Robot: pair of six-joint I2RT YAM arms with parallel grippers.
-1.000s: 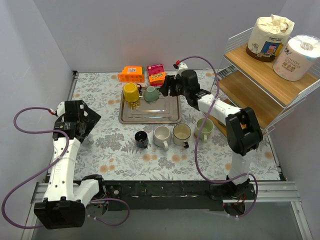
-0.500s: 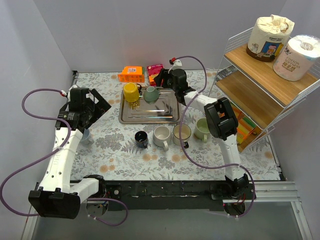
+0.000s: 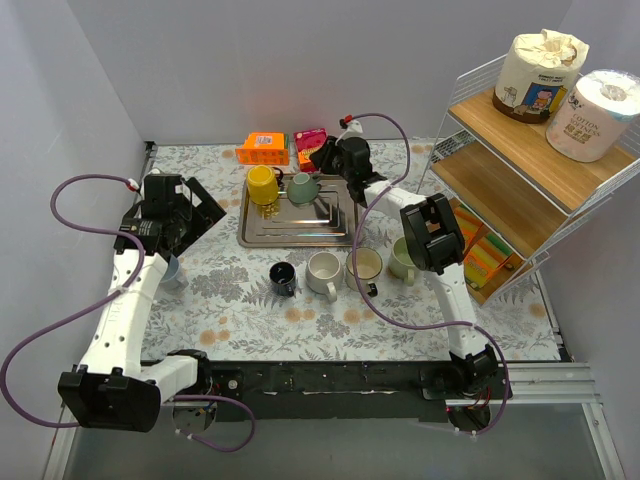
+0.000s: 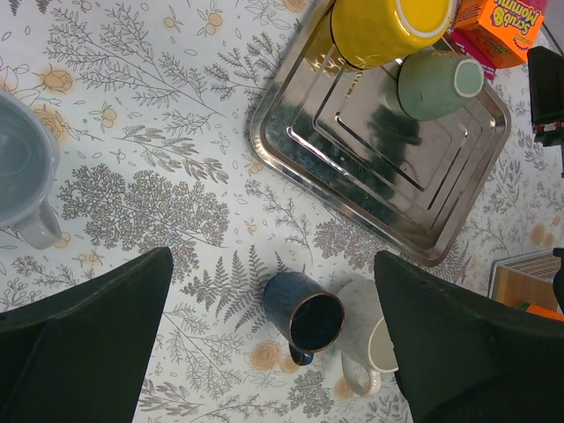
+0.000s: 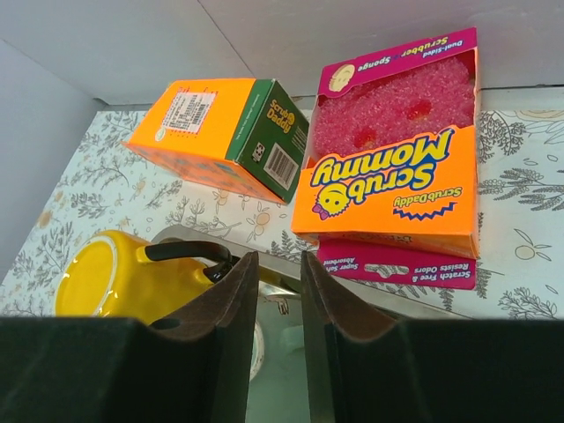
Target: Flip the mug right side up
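A pale green mug (image 3: pixel 302 188) (image 4: pixel 432 84) stands upside down on the steel tray (image 3: pixel 300 232) (image 4: pixel 370 176), next to an upturned yellow mug (image 3: pixel 263 185) (image 5: pixel 123 273). My right gripper (image 3: pixel 320 172) (image 5: pixel 279 264) reaches in from the tray's right side. Its fingers are drawn in narrow, with a pale green part of the mug (image 5: pixel 280 374) between them. My left gripper (image 3: pixel 185 225) (image 4: pixel 271 264) hangs wide open over the tablecloth left of the tray, holding nothing.
A dark blue mug (image 3: pixel 283 277) (image 4: pixel 304 317), a white mug (image 3: pixel 322 272), a cream mug (image 3: pixel 363 266) and a green mug (image 3: pixel 407 258) stand in a row before the tray. A grey cup (image 3: pixel 172 270) sits far left. Sponge boxes (image 3: pixel 312 148) lie behind; a wire shelf (image 3: pixel 500 150) stands right.
The right arm swung left to the tray's back edge and its fingers narrowed over the green mug. The left arm lifted and shifted toward the back, still open.
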